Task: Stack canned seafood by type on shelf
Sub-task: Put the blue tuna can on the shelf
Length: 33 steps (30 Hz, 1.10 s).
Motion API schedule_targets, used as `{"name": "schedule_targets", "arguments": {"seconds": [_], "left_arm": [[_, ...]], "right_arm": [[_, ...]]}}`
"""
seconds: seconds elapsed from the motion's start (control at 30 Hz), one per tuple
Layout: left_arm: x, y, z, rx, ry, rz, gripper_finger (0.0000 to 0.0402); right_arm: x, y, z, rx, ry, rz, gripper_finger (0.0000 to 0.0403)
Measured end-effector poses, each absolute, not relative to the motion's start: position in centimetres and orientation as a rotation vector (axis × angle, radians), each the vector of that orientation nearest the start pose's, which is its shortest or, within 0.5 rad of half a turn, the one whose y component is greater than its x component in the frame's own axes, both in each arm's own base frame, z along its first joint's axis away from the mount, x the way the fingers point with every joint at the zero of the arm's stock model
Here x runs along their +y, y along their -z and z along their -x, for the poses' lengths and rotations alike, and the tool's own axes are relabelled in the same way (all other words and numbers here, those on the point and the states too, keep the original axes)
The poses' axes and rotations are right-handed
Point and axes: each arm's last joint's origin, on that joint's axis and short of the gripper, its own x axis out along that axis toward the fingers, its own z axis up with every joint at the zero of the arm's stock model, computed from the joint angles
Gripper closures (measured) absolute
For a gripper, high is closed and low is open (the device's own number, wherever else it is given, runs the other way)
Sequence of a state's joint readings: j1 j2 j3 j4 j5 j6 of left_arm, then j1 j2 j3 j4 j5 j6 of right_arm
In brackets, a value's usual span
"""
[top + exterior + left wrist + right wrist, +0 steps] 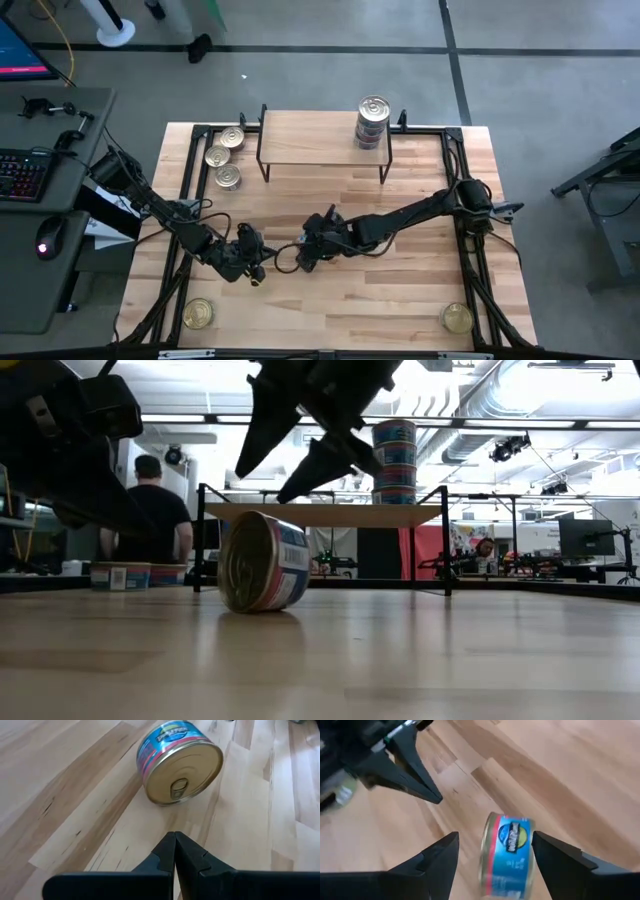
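Note:
A tin [262,562] with a blue and pink label stands on its rim on the tabletop, and its gold pull-tab lid [181,770] faces my left gripper. My left gripper [175,845] is shut and empty, a short way from the tin [177,760] on the side toward the table's left edge. My right gripper [495,847] is open and hangs just above the tin [507,852], one finger on either side, touching nothing; it also shows in the low view [310,455]. The shelf [320,140] stands at the far edge with a stack of tins [373,122] on its right end.
Three tins [225,158] lie on the table left of the shelf. One tin [198,314] lies near the front left corner and one tin [457,318] near the front right corner. People show in the room behind the table [155,510].

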State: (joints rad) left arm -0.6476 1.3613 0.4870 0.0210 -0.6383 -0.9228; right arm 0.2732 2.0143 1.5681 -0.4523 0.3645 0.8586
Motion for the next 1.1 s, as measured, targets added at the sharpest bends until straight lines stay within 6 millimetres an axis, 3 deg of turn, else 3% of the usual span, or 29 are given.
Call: {"name": "schedule_targets", "arguments": {"seconds": [0.17, 0.73, 1.1], "left_arm": [[-12.3, -14.3, -19.3, 0.632, -0.286, 0.403, 0.0402], [-10.8, -14.3, -20.3, 0.659, -0.286, 0.318, 0.0402], [-10.2, -14.3, -20.6, 0.660, -0.290, 0.259, 0.0402]], "right_arm": [[11.5, -20.8, -42.3, 0.737, 0.525, -0.561, 0.0159], [11.7, -18.0, -42.7, 0.821, 0.526, -0.443, 0.0159], [11.7, -16.0, -43.1, 0.959, 0.367, -0.290, 0.0161]]}}
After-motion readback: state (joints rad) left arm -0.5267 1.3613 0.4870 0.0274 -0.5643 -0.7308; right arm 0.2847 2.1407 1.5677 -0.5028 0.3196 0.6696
